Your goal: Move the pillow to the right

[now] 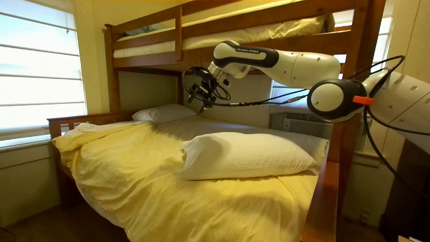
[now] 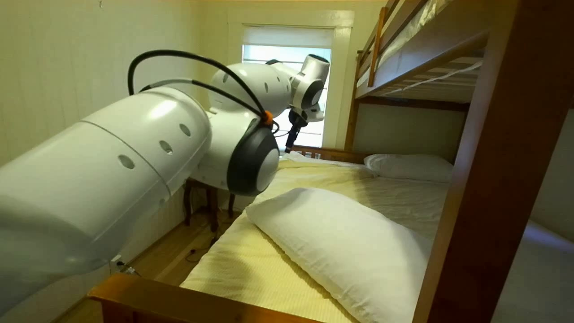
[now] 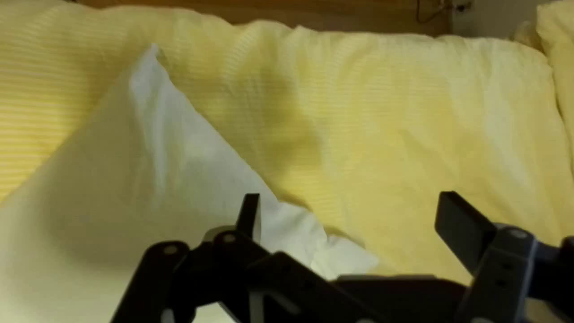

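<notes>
Lying plump on the yellow bedsheet (image 1: 235, 208), the large white pillow (image 1: 248, 156) rests on the lower bunk (image 1: 94, 118), one end near the wooden end board (image 1: 324, 201). In the wrist view, one corner points toward the edge of the bedsheet, and a crumpled end shows past the claw (image 3: 352, 213). This claw is released, its two fingers (image 3: 464, 229) spread wide; in both exterior views it hangs in the air, apart from the pillow. From it the white arm (image 1: 309, 69) extends back past the end board, with black cables (image 2: 163, 53) looping over it to an orange clip (image 1: 362, 99) at a joint. At the far end of the bunk I see a flatter pale pillow (image 1: 174, 113), well apart from the large one. Overhead runs the upper bunk (image 1: 268, 19), railed in wood. A bright window (image 1: 37, 90) stands beyond the far end; an air conditioner (image 1: 307, 126) sits just below a second window (image 1: 282, 90) behind the lower bunk; wooden floor (image 2: 175, 264) shows along its opposite side.
</notes>
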Robot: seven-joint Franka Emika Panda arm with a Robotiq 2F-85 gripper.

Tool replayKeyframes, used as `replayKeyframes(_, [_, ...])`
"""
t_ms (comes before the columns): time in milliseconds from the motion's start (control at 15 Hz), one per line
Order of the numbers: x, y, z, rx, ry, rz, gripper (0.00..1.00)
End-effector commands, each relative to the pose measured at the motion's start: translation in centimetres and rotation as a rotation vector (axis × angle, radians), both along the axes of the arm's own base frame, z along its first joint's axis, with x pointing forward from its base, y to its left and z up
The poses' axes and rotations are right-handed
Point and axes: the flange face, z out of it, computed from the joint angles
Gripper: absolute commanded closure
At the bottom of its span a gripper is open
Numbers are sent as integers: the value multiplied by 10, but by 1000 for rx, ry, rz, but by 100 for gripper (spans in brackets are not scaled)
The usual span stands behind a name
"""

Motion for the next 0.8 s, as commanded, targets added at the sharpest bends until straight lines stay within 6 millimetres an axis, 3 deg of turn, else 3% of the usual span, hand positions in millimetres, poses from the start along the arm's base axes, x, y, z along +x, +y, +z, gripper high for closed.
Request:
replayKeyframes(0, [2, 63, -50, 138, 118, 91, 0])
replayKeyframes(200, [-8, 106, -88, 132, 275, 129, 0])
replayKeyframes(267, [-12, 116, -98, 119, 323, 125, 25])
replayKeyframes(333, [-17, 126, -108, 106, 388, 109, 26])
replayKeyframes(533, [-29, 145, -131, 86, 520, 71, 47])
replayKeyframes(733, [-26, 148, -163, 29, 544, 26, 70])
